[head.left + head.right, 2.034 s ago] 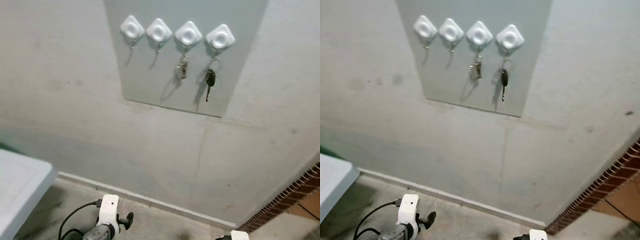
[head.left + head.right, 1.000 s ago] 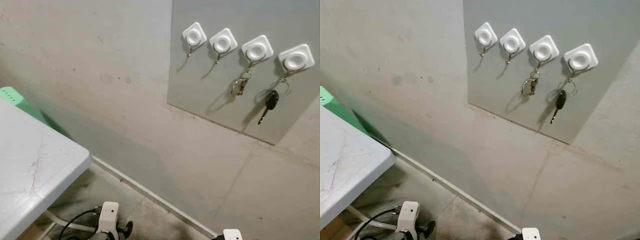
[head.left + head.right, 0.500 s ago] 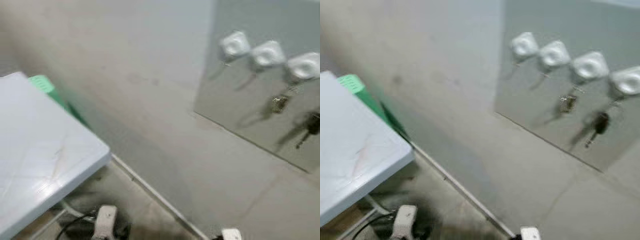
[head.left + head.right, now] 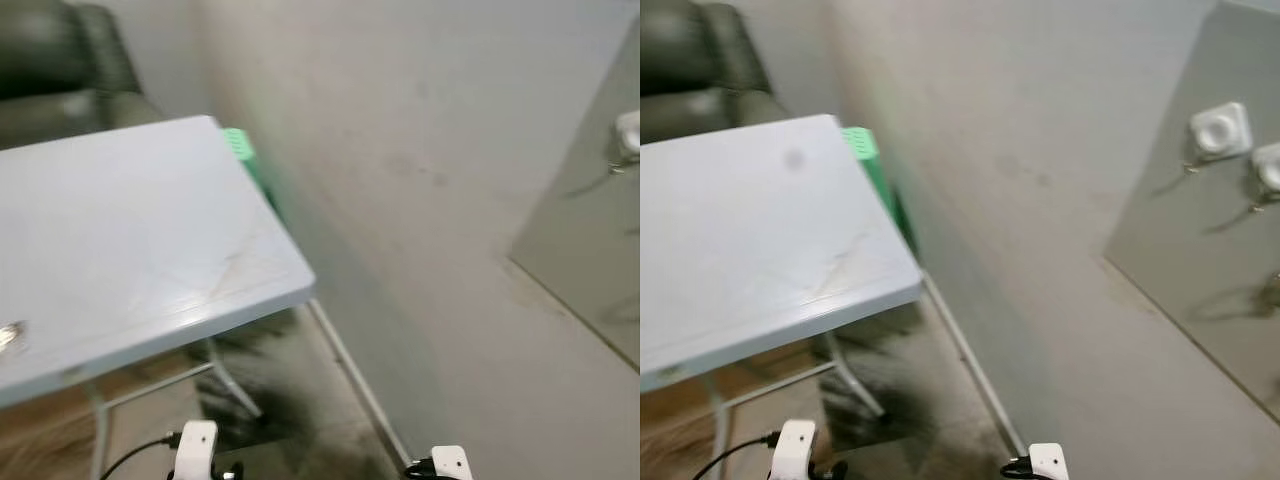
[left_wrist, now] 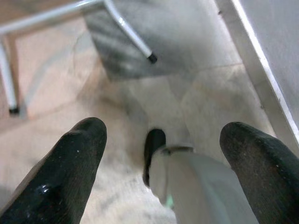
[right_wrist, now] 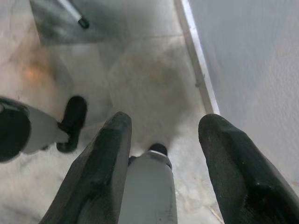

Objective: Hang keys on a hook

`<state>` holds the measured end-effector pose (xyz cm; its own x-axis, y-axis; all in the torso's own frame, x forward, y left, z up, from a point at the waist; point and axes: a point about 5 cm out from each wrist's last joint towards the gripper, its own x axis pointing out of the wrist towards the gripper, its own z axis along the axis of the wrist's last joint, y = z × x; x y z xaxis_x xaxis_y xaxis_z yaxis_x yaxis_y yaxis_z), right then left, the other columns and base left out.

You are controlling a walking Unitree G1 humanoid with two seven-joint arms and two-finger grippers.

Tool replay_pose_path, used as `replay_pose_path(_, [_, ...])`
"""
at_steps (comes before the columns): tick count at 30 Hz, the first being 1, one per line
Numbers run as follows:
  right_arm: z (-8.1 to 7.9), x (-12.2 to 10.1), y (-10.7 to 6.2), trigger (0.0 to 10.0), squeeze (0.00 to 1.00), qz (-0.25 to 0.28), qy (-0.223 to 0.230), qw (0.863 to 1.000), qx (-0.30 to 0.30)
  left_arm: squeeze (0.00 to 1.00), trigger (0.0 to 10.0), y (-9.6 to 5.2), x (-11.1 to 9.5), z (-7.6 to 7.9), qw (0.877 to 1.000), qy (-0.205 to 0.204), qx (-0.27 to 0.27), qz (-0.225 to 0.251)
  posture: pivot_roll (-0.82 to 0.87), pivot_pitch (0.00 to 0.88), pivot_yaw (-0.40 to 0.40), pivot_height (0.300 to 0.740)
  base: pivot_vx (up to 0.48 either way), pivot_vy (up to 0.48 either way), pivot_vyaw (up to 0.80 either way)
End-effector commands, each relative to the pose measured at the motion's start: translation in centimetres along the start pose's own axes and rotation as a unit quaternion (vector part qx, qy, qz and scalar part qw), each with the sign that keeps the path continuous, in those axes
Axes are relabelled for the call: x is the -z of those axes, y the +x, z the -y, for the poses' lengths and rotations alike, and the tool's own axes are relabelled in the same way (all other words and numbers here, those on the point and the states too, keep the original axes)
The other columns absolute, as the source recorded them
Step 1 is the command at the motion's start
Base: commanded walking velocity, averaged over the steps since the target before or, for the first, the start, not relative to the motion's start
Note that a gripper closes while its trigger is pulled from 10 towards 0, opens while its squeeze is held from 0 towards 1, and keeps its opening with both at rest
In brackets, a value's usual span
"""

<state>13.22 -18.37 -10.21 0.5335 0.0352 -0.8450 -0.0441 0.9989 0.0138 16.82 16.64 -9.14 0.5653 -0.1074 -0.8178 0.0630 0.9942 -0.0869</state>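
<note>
Head cam blurred. White tabletop (image 4: pixel 120 240) fills 9–10 o'clock, small shiny item (image 4: pixel 10 335) at its near edge, too blurred to tell if keys. Grey hook panel (image 4: pixel 1210 260) on wall at 3 o'clock, white hooks (image 4: pixel 1220 130) at 2. Left tool (image 5: pixel 163 163) and right tool (image 6: pixel 161 140) both high above the floor (image 6: pixel 140 70), fingers apart, holding nothing.
</note>
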Motion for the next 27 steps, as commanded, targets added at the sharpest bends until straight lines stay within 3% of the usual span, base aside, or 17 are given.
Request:
replay_pose_path(1, [0.15,0.19,-0.05,10.0,0.0,-0.006,0.002,1.0,0.001,0.0,10.0,0.03,-0.04,-0.02,1.0,0.004,0.0,-0.004,0.13,0.0,-0.006,0.74,0.0,0.0,0.8])
replay_pose_path(23, [0.5,0.44,-0.16,10.0,0.0,-0.009,0.003,1.0,0.005,0.0,10.0,0.12,-0.26,0.29,1.0,-0.006,0.006,-0.001,0.13,0.014,-0.008,0.74,0.0,0.0,0.8])
replay_pose_path(27, [0.55,0.3,-0.16,10.0,0.0,0.0,0.03,1.0,0.007,0.0,10.0,0.12,-0.27,0.25,1.0,-0.011,0.006,0.0,0.13,0.01,-0.007,0.74,0.0,0.0,0.5])
